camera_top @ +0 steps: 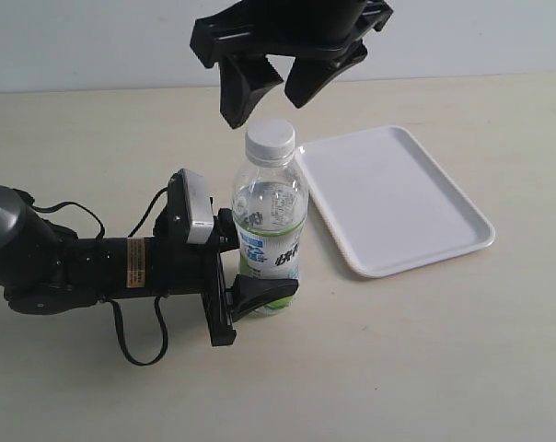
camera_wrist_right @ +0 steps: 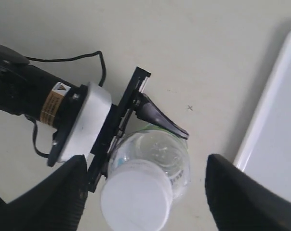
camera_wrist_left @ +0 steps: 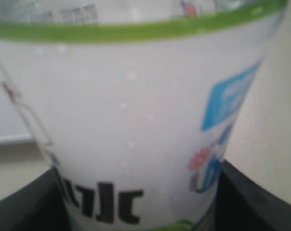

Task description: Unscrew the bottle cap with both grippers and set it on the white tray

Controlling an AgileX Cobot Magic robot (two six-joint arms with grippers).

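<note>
Black left fingers (camera_top: 269, 293) sat nearest, at the end of an arm (camera_top: 94, 262) lying low along the desk (camera_top: 425, 350), and they were clamped on the lower body of the bottle (camera_top: 271, 221), one finger showing in front of the label and the other hidden behind it. From the left wrist the label filled nearly the whole view, with dark finger pads (camera_wrist_left: 254, 199) pressed at either side near the bottle's base. The bottle stood upright on the desk, and the cap (camera_top: 271, 136) sat on its neck, seemingly not yet turned, though no frame shows the threads. Just beside the bottle lay the tray (camera_top: 398, 198), flat on the desk with nothing on it. Farthest off and highest, the right fingers (camera_top: 246, 92) hung spread wide above the cap, touching nothing; the right wrist view looked straight down on the cap (camera_wrist_right: 136, 195), which sat between the two open fingers but off towards one of them. By my judgement the task was at an early stage: the hold on the bottle was made, while lowering onto the cap, closing on it, twisting it free and carrying it to the tray all remained.
</note>
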